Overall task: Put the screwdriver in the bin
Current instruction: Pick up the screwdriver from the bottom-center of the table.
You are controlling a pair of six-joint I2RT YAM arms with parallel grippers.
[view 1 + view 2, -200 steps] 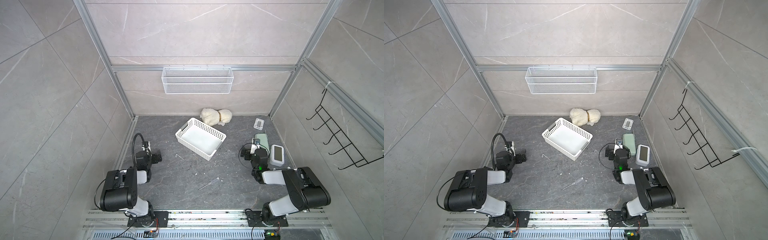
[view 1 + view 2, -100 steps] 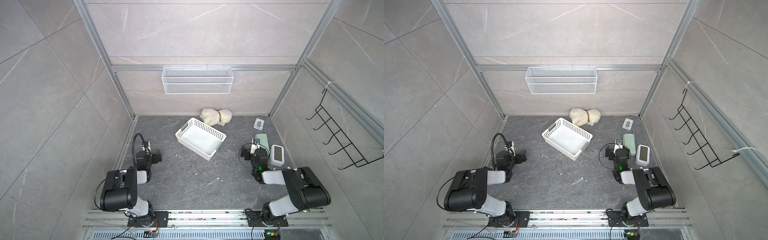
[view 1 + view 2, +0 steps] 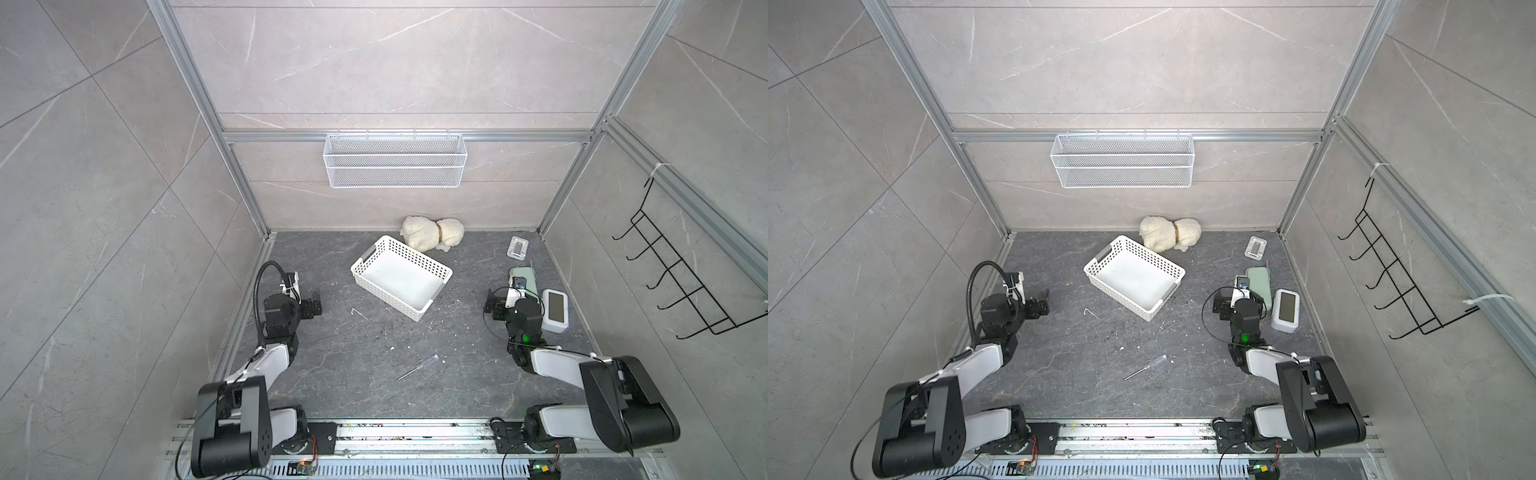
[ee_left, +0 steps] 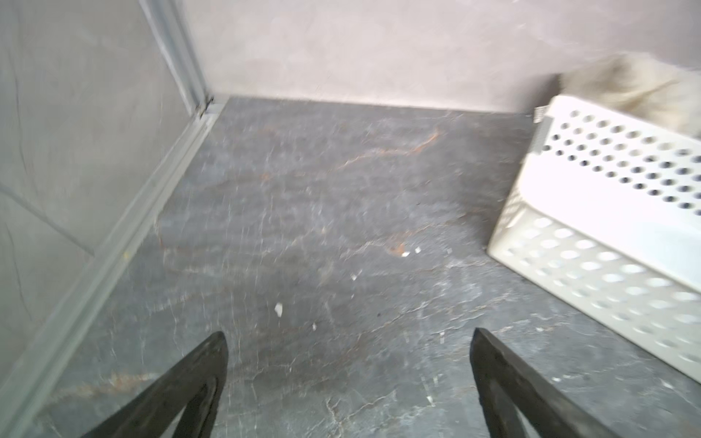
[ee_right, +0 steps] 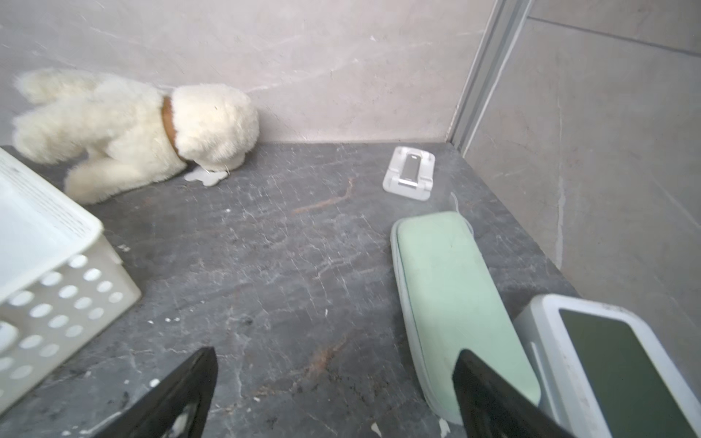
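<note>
the screwdriver point(image 3: 417, 367) lies on the floor point(image 3: 353, 374), apart from the bin point(image 3: 395, 278).

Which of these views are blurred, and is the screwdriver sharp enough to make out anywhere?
Left wrist view: smeared throughout, holes in the bin streaked. Right wrist view: sharper, only the plush toy slightly soft. Both top views: crisp and evenly lit, the screwdriver thin but distinct on the dark floor; neither wrist view shows it.
</note>
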